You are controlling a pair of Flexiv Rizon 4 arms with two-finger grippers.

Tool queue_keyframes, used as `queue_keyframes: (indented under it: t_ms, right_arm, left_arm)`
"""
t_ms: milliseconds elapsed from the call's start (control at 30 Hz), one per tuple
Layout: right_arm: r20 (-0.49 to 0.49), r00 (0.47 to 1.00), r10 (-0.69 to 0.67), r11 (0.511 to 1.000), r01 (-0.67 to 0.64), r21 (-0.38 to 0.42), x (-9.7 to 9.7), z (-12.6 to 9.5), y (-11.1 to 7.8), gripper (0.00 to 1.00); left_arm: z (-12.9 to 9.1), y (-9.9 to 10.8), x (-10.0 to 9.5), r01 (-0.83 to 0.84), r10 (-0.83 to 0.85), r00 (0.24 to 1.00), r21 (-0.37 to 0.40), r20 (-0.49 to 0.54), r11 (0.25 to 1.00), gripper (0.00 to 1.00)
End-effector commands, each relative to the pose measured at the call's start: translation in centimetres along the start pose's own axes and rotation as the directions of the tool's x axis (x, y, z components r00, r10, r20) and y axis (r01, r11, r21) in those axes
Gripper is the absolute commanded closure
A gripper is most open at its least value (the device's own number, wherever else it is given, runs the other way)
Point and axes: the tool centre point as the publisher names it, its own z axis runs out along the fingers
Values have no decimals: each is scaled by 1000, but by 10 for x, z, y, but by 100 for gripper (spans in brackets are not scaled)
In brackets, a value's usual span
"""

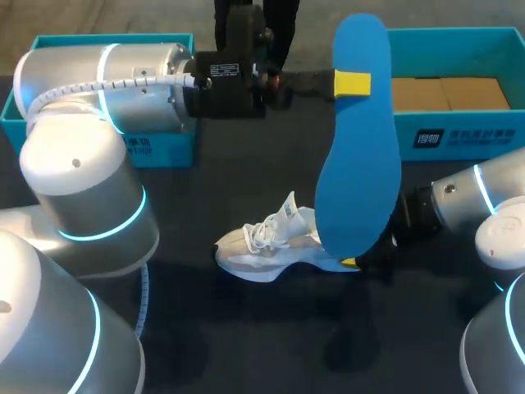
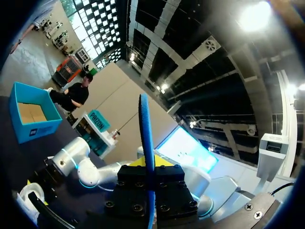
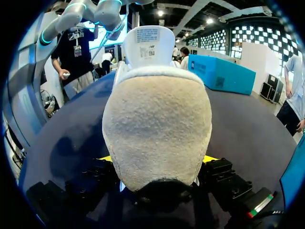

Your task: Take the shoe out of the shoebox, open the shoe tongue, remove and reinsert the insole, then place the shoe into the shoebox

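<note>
The left gripper (image 1: 353, 84), upper middle of the frame, pinches 1 blue insole (image 1: 361, 180), its long axis hanging straight down toward the shoe (image 1: 267, 246) at centre, whose heel the right gripper (image 1: 358, 262) clamps on the tabletop (image 1: 246, 345).

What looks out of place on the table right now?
Only the blue insole: the left end effector holds it upright in the air, out of the white shoe, whose heel the right end effector grips. That fits the task; nothing looks spilled or damaged.
</note>
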Motion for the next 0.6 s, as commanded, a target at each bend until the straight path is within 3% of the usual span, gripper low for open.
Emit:
queue_keyframes:
  t_ms: [33, 600]
  right_arm:
    - [0, 1000, 0, 1000, 0, 6, 0, 2, 1, 100]
    - [0, 1000, 0, 1000, 0, 6, 0, 2, 1, 100]
  left_arm:
    - [-11, 1, 7, -17, 17, 1000, 9, 3, 1000, 100]
    - [-12, -5, 7, -34, 34, 999, 57, -8, 998, 100]
